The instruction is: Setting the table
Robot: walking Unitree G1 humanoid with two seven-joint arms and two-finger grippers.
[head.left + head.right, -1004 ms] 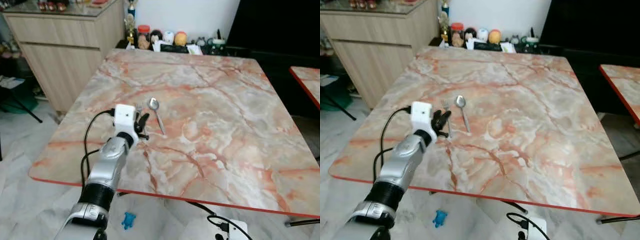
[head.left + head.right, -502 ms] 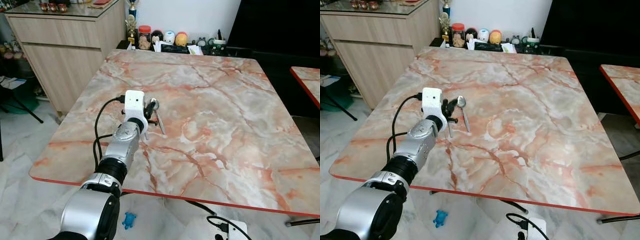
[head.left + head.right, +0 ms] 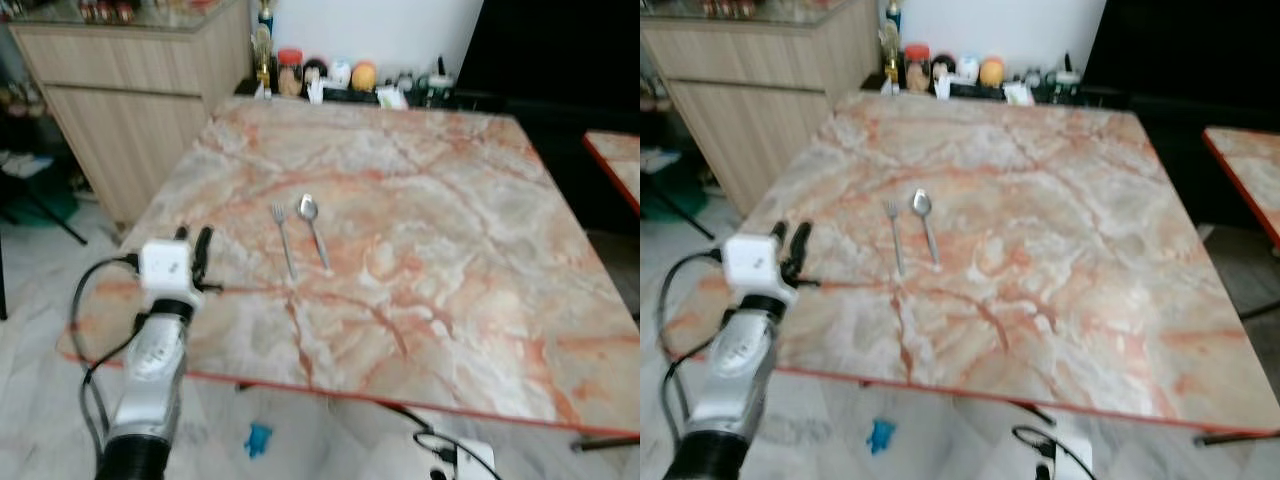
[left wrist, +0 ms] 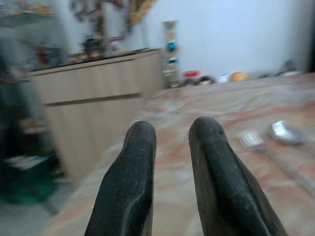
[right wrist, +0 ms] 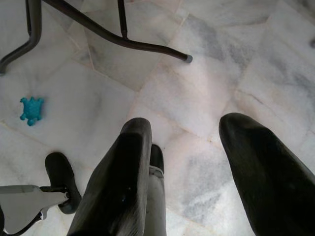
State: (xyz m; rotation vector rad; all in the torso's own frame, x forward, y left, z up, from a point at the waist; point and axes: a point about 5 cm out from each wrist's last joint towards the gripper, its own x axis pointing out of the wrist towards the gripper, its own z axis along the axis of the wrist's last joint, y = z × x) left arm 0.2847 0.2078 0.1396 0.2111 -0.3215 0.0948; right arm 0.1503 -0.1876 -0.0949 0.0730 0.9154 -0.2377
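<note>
Fork [image 3: 284,240]: lies flat on the marble table [image 3: 450,250], left of centre; long axis runs from the near edge toward the far edge, tines at the far end, handle toward the robot.
Spoon [image 3: 313,228]: just beside the fork on its right, roughly parallel, not touching; bowl at the far end, handle toward the near edge and angled slightly to the right.
Left gripper [image 3: 200,245]: raised above the table's near-left corner area, well apart from the cutlery; fingers [image 4: 133,182] empty with a narrow gap between them, grasping nothing. In the left wrist view the fork and spoon lie to the right of the fingers, blurred.
Right gripper [image 5: 189,167]: hangs below table level, pointed at the tiled floor [image 5: 206,64]; fingers spread wide, holding nothing.
Containers: a red-lidded jar [image 3: 290,70] stands among small items on a low surface past the table's far edge; contents too blurred to tell, possibly a dark spread.
Cabinet [image 3: 130,100]: pale wood, left of the table, small items on its top.
Floor: small blue toy [image 5: 31,109] near the black table legs [image 5: 98,34].
</note>
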